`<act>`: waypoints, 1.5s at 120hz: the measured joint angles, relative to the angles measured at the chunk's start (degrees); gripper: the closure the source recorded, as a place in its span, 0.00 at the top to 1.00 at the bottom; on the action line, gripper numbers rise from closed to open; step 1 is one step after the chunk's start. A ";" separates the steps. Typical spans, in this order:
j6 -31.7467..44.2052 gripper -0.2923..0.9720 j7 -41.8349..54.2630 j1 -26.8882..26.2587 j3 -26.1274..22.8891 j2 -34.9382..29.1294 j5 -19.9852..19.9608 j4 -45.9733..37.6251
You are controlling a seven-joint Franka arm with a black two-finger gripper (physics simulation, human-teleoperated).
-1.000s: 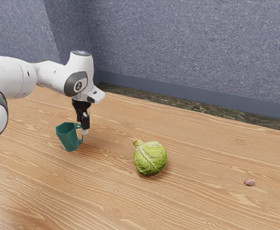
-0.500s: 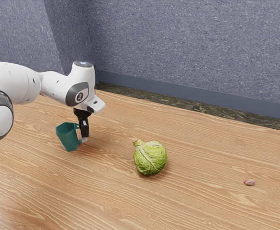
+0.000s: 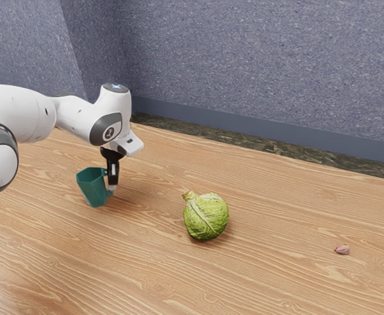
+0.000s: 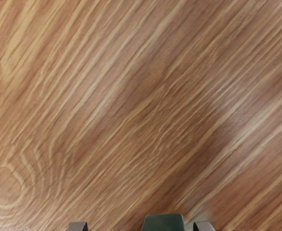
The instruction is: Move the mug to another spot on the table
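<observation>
While my end effector (image 3: pixel 112 186) meets the upright mug (image 3: pixel 93 186), grip I cannot tell, a cabbage (image 3: pixel 205 214) lies toward the exterior view's right on the bench (image 3: pixel 277 197); the wrist view adds a green edge below my hand.

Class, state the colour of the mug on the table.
The mug is dark teal green; the exterior view shows it best.

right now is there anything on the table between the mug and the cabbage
Nothing. In the exterior view, the stretch of table between the mug and the cabbage is bare wood.
</observation>
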 joint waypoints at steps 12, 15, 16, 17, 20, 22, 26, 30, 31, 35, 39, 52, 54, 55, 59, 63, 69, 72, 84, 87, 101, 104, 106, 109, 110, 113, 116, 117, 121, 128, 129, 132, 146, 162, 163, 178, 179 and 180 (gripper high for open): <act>-0.06 0.32 0.48 -0.06 0.02 -0.10 0.23 0.02; -0.07 0.31 0.57 -0.06 0.00 -0.11 0.30 0.02; -0.07 0.31 0.59 -0.07 0.01 -0.11 0.32 0.02; -0.08 0.31 0.62 -0.07 0.01 -0.13 0.34 0.03; -0.08 0.30 0.71 -0.07 0.01 -0.16 0.39 0.06; -0.09 0.30 0.76 -0.08 0.02 -0.18 0.48 0.07; -0.11 0.29 0.85 -0.13 0.02 -0.20 0.69 0.13; -0.17 0.28 0.93 -0.19 0.01 -0.24 0.93 0.21; -0.19 0.28 0.94 -0.20 0.00 -0.25 0.98 0.23; -0.39 0.27 1.01 -0.27 -0.02 -0.32 1.17 0.35; -0.71 0.26 1.07 -0.35 -0.04 -0.35 1.36 0.51; -2.35 0.23 1.12 -0.63 -0.21 -0.60 1.88 1.40; -2.70 0.22 1.09 -0.69 -0.29 -0.71 2.01 1.61; -2.88 0.22 1.08 -0.73 -0.32 -0.75 2.08 1.70; -3.65 0.22 0.99 -1.04 -0.40 -0.87 2.31 2.10; -4.54 0.21 0.86 -1.31 -0.45 -0.94 2.49 2.57; -5.79 0.21 0.61 -1.90 -0.52 -1.20 2.70 2.99; -6.43 0.20 0.45 -2.16 -0.63 -1.31 2.79 3.09; -8.65 0.20 -0.44 -3.03 -2.73 -1.57 3.04 3.23; -9.06 0.20 -0.71 -3.12 -3.51 -1.59 3.08 3.24; -10.40 0.20 -2.13 -3.32 -6.33 -1.32 3.77 5.06; -10.58 0.20 -2.50 -3.32 -6.87 -1.19 3.90 5.57; -10.68 0.20 -2.77 -3.32 -7.15 -1.08 3.97 5.89; -10.77 0.20 -3.20 -3.31 -7.59 -0.91 4.06 6.35; -10.80 0.20 -3.35 -3.31 -7.75 -0.84 4.09 6.48; -10.86 0.20 -3.83 -3.31 -8.17 -0.64 4.15 6.75; -10.91 0.19 -4.40 -3.28 -8.51 -0.46 4.17 6.92; -10.93 0.19 -4.60 -3.27 -8.62 -0.38 4.18 6.97; -10.99 0.19 -5.59 -3.25 -8.98 -0.11 4.12 7.08; -11.09 0.19 -7.65 -3.18 -9.69 0.10 3.70 7.18; -11.10 0.19 -7.98 -3.18 -9.75 0.12 3.56 7.19; -11.13 0.19 -8.98 -3.17 -9.89 0.15 3.22 7.23; -11.26 0.19 -14.00 -3.14 -10.73 1.99 1.55 9.12; -11.39 0.19 -19.83 -3.13 -11.70 3.86 -0.25 10.72; -11.40 0.19 -20.19 -3.13 -11.76 3.93 -0.40 10.81; -11.77 0.19 -25.27 -3.18 -12.08 4.69 -1.88 11.31; -11.80 0.19 -25.58 -3.19 -12.09 4.72 -1.94 11.31; -11.83 0.19 -25.89 -3.19 -12.09 4.75 -1.99 11.32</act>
